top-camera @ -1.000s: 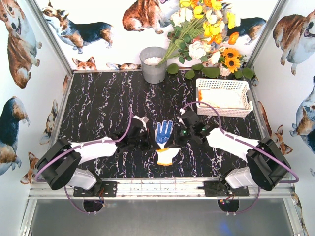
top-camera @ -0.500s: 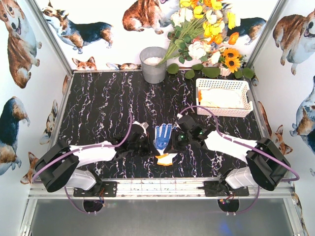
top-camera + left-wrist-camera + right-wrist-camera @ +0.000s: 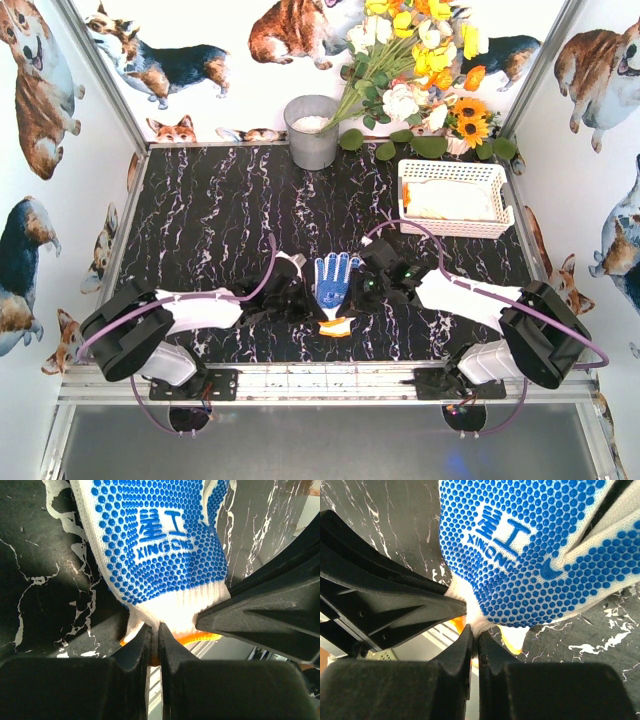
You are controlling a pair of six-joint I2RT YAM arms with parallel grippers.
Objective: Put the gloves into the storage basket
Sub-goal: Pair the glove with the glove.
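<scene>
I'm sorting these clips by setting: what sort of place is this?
Most likely a staged robot test booth rather than a real home. The white walls are covered in corgi stickers, the black marble-patterned tabletop is framed by metal rails, and a flower bouquet sits at the back like a prop.

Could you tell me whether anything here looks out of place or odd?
The left jaws and the right jaws are both shut on the cuff of one blue-dotted glove, bunching it between them, which is unusual for so small an item. The storage basket stands upright; nothing appears spilled or damaged.
</scene>
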